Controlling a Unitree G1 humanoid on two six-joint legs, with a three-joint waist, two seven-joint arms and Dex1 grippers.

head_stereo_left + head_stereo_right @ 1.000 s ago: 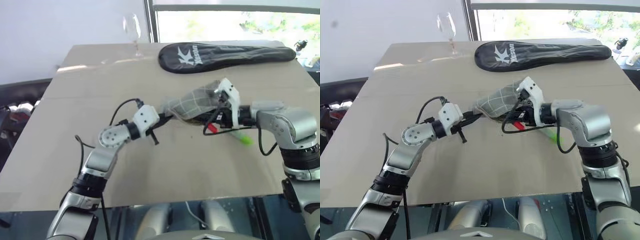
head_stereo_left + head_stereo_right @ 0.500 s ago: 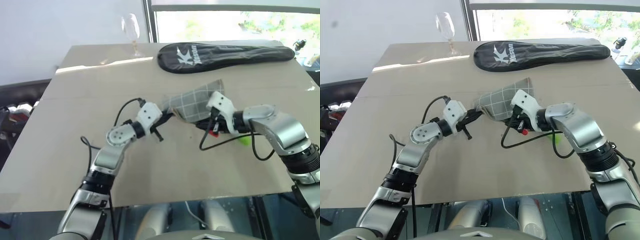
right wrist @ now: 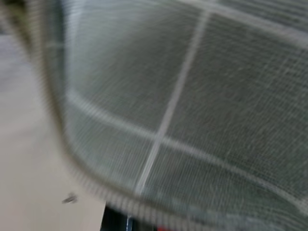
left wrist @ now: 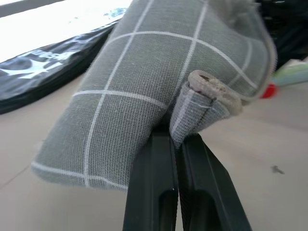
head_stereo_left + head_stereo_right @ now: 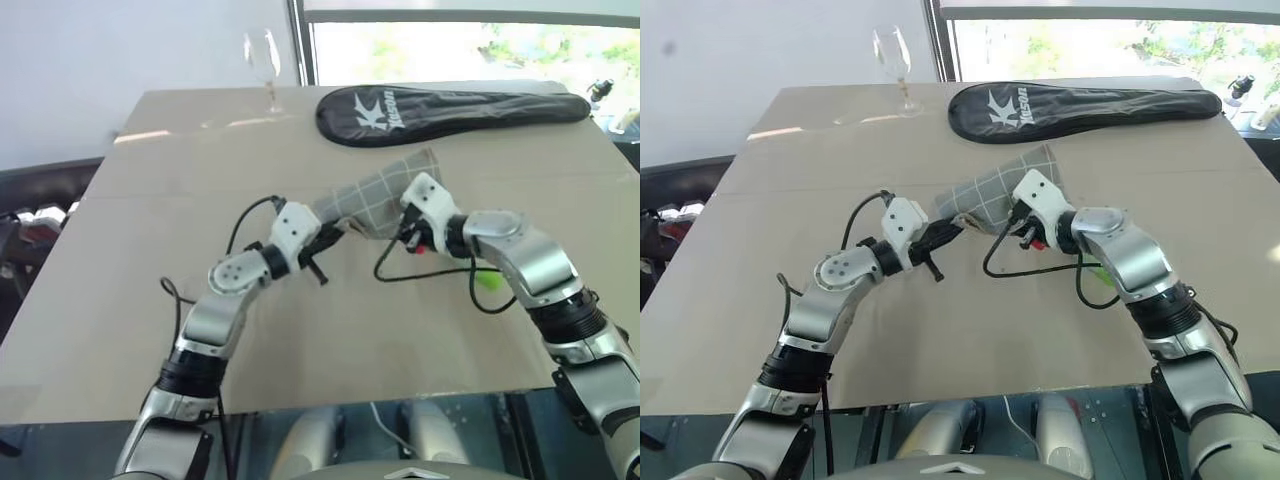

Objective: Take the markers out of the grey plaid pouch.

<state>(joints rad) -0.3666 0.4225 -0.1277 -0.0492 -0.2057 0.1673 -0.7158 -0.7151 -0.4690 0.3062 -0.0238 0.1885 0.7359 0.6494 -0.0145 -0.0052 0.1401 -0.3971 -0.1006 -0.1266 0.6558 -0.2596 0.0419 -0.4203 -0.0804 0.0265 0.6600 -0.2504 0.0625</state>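
Two tools meet at the grey plaid pouch [image 5: 375, 200], which lies mid-worktop [image 5: 150, 300]. Left tool [image 4: 179, 144] is clamped on a fold of its fabric; right tool [image 5: 1018, 222] presses against the pouch, finger state unclear. Lime-green marker [image 5: 488, 280] lies beside the right arm.

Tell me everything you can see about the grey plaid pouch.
The grey plaid pouch is a soft grey-green fabric case with pale grid lines and a thick sewn edge. It slopes near the middle of the table, its far end raised toward the black racket cover. The left pincer is shut on a fold at its near corner; the right pincer is close against its other side.
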